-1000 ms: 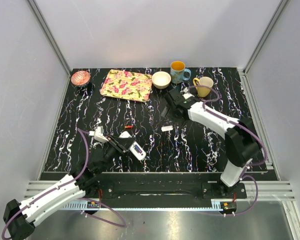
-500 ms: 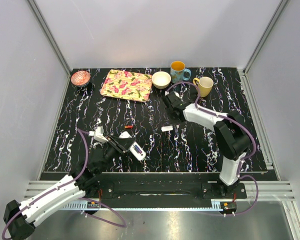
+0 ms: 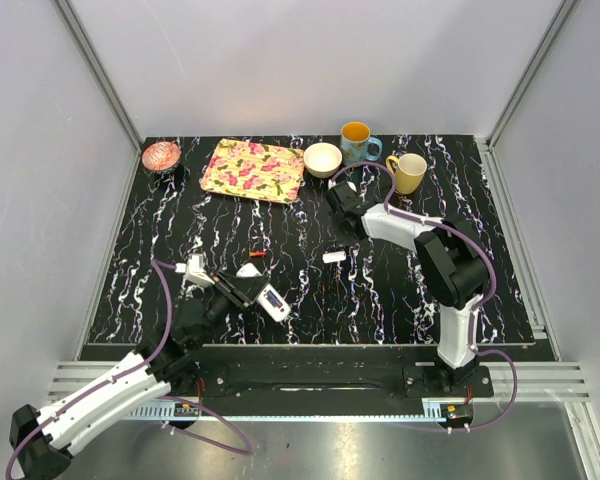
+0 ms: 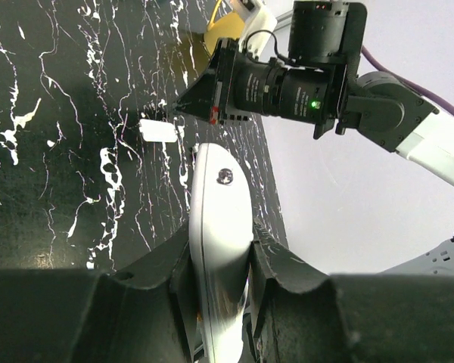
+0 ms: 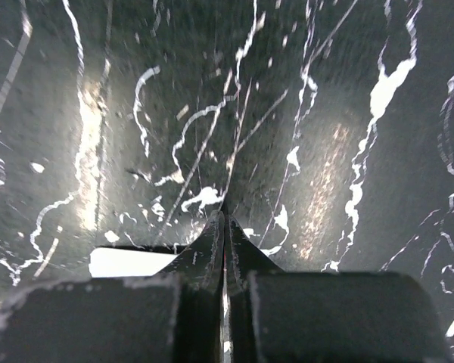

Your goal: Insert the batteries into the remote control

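Right now the black marbled table (image 3: 380, 300) fills my top view, with the floral tray (image 3: 252, 170) at its far side, and I place everything from that tray. Just right of the tray sits the cream bowl (image 3: 323, 159), then the blue mug (image 3: 356, 144) and the yellow mug (image 3: 408, 172) further right. The pink dish (image 3: 161, 155) is just left of the tray. Nearer to me than the tray and off its right end, the right gripper (image 5: 225, 225) has its fingers pressed tight together, grasping nothing. Well nearer than the tray, the left gripper (image 4: 219, 261) is clenched on the remote control (image 4: 218, 204), which sticks out beyond the fingers. The small white cover (image 5: 129, 262) lies just beside the right fingertips; I cannot tell whether they touch
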`<control>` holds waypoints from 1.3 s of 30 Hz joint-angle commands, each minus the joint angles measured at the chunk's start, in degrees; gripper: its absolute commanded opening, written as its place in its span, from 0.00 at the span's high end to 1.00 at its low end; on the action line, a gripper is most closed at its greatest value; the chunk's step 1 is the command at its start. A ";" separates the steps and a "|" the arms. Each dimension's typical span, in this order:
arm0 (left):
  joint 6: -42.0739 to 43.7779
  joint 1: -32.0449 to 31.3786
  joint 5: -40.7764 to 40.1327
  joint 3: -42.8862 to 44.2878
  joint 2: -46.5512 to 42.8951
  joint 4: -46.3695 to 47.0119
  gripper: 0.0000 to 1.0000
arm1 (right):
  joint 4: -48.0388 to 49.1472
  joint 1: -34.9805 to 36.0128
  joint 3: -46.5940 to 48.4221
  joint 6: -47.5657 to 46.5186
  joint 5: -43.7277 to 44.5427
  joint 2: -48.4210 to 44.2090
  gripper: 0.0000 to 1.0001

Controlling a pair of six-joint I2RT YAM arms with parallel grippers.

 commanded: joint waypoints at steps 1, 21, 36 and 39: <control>0.79 0.28 0.04 0.60 1.02 2.50 1.00 | 2.49 -0.25 -3.95 0.83 -2.83 -1.13 1.00; 0.53 0.28 0.48 0.07 2.87 4.79 1.00 | 5.40 5.64 -19.16 9.27 -6.09 -12.02 1.00; 1.32 0.28 0.04 1.74 2.00 1.89 1.00 | -3.38 10.74 -19.87 12.53 3.23 -21.25 0.85; 1.32 0.28 -0.14 1.83 1.38 1.62 1.00 | -6.72 10.65 -17.50 8.76 0.86 -23.97 0.61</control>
